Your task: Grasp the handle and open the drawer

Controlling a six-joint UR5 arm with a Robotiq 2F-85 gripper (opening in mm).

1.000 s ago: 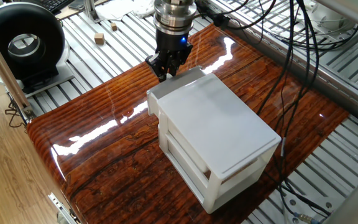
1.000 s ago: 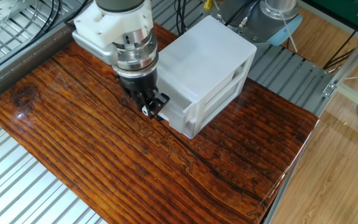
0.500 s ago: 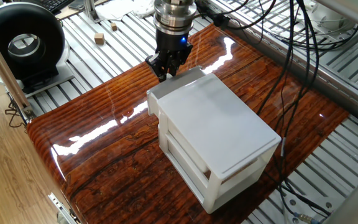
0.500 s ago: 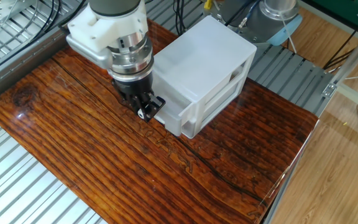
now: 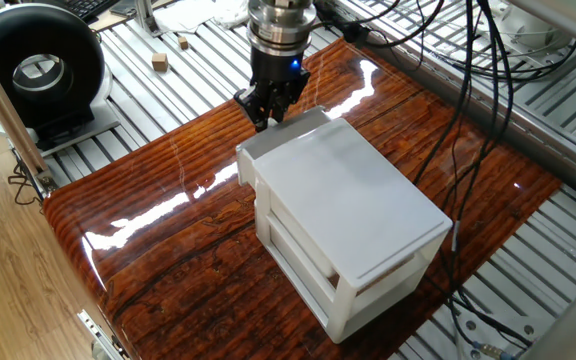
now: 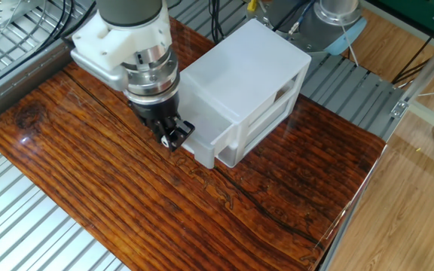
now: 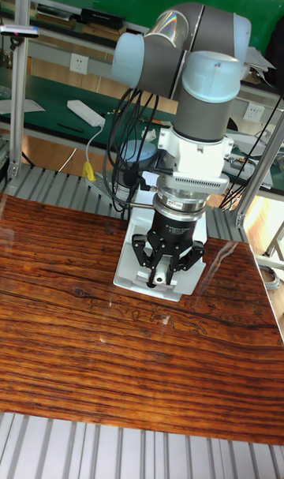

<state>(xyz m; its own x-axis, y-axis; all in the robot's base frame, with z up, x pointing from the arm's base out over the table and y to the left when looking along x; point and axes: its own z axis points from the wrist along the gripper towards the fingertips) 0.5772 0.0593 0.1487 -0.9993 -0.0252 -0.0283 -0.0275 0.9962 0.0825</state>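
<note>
The white cabinet (image 6: 243, 68) stands on the wooden board, with the drawer (image 6: 204, 144) sticking partly out of its front toward my gripper (image 6: 173, 135). My gripper points down at the drawer's front and its black fingers (image 7: 150, 267) are shut on the handle. The handle itself is hidden between them. From behind, in one fixed view, the gripper (image 5: 265, 115) sits just past the drawer (image 5: 268, 145), beyond the cabinet (image 5: 353, 205). In the tall fixed view the gripper (image 7: 162, 278) covers the middle of the drawer (image 7: 128, 270).
The glossy wooden board (image 6: 126, 203) lies on a ribbed metal table (image 5: 528, 270). A black round device (image 5: 33, 70) and small wooden blocks (image 5: 160, 62) sit off the board. Cables (image 5: 468, 90) hang beside the cabinet. A robot base (image 6: 337, 19) stands behind.
My gripper has moved away from the cabinet, keeping hold of the handle. The drawer has slid further out with it. The cabinet stayed in place.
</note>
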